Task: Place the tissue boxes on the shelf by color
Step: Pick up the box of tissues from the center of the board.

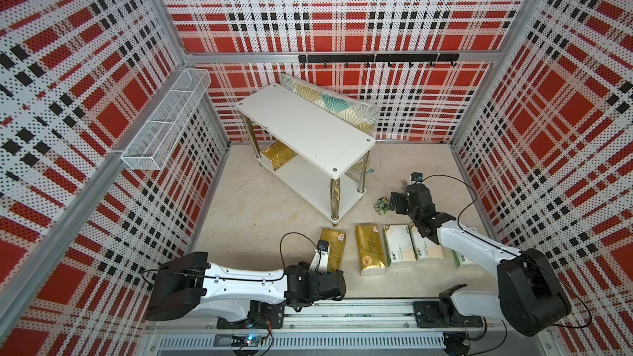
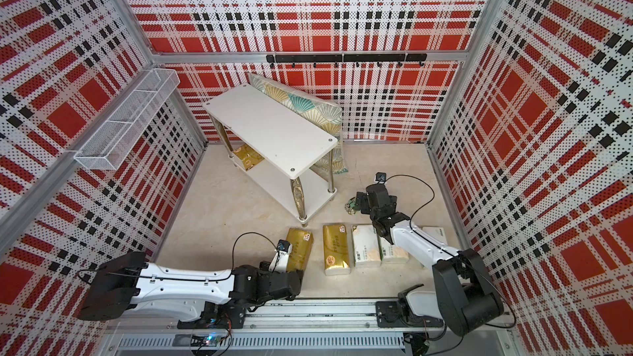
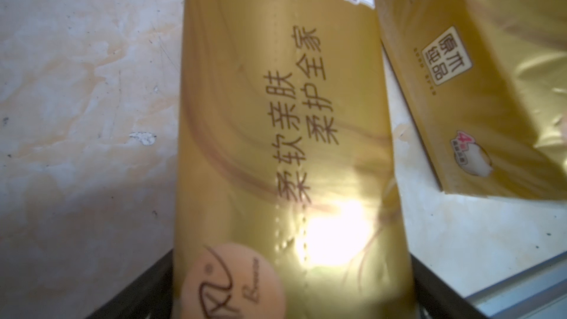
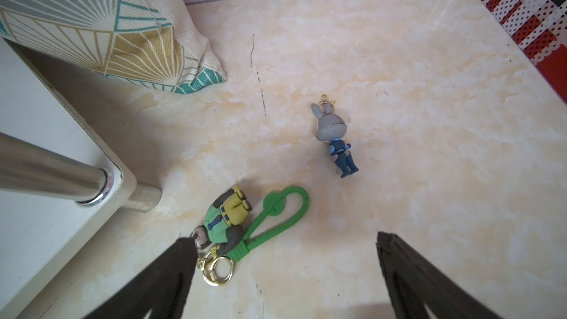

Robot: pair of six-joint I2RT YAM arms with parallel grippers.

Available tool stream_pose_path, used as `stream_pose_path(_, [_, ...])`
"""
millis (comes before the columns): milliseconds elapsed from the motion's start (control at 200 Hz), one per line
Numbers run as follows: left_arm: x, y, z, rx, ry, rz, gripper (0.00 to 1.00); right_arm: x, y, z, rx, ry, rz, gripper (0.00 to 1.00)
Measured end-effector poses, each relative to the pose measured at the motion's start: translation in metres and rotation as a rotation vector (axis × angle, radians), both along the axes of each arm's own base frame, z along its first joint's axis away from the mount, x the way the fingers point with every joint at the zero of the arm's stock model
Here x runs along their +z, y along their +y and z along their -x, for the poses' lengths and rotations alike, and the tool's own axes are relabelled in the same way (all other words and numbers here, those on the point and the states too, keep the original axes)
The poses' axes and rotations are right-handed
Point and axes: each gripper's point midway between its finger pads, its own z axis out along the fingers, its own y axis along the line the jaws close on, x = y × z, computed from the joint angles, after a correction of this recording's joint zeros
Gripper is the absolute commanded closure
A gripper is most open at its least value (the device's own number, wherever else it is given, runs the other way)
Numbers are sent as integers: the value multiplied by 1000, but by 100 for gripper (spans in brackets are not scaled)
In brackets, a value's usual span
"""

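Shiny gold tissue pack (image 3: 276, 148) lengthwise, frame centre | straddled by released left gripper (image 3: 291, 254) | right gripper (image 4: 285, 237) released, empty

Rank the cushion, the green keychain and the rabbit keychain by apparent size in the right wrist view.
1. cushion, cut off by the frame yet largest
2. green keychain
3. rabbit keychain; it lies farther from the camera, so the true order of the two keychains is unsure

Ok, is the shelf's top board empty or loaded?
Empty: the top board shows bare white in both top views; one gold pack lies on the lower board.
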Motion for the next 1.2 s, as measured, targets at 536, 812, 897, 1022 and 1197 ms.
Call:
stream_pose_path(536, [-15, -1, -5, 7, -42, -14, 1, 0, 6, 0, 14, -6, -3, 0])
stream_pose_path(812, [-21, -1, -9, 16, -67, -43, 2, -1, 6, -1, 15, -5, -2, 0])
stream_pose_path(897, [-21, -1, -10, 18, -74, -44, 2, -4, 6, 0, 15, -2, -2, 0])
stream_pose_path(1022, [-21, -2, -10, 18, -82, -42, 4, -9, 5, 3, 14, 10, 1, 0])
stream_pose_path(1197, [-21, -4, -8, 10, -89, -41, 8, -10, 5, 3, 14, 9, 0, 0])
